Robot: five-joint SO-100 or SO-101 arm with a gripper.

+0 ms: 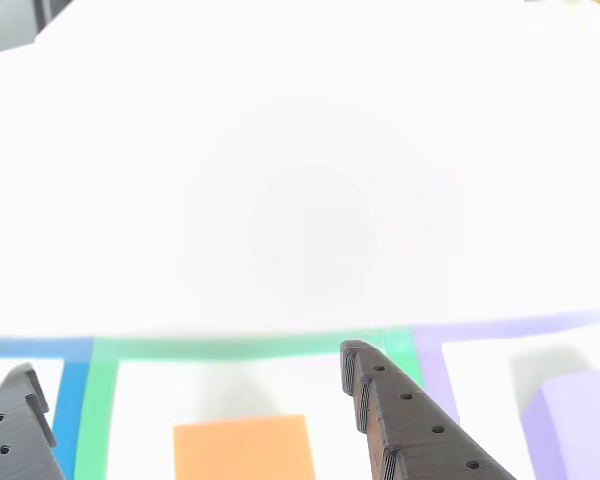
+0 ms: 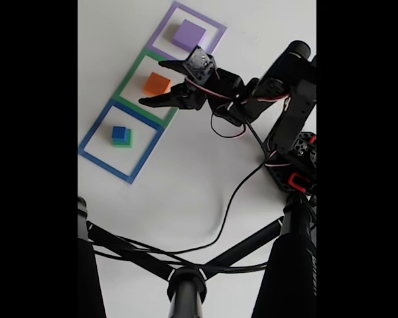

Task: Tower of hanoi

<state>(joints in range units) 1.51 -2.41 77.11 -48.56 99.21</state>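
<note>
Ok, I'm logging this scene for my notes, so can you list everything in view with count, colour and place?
Purple block: one, purple, inside the purple square outline, top of the fixed view.
Orange block: one, orange, inside the green square outline, between the open fingers.
Blue cube: one, blue, on top of the green block.
Green block: one, green, inside the blue square outline.
Table: one, white.
Tripod legs: several, black, bottom of the fixed view.
Cable: one, black, trailing from the arm's base.
Arm: one, black, right side of the fixed view.
Gripper: one, black, open over the orange block.
</note>
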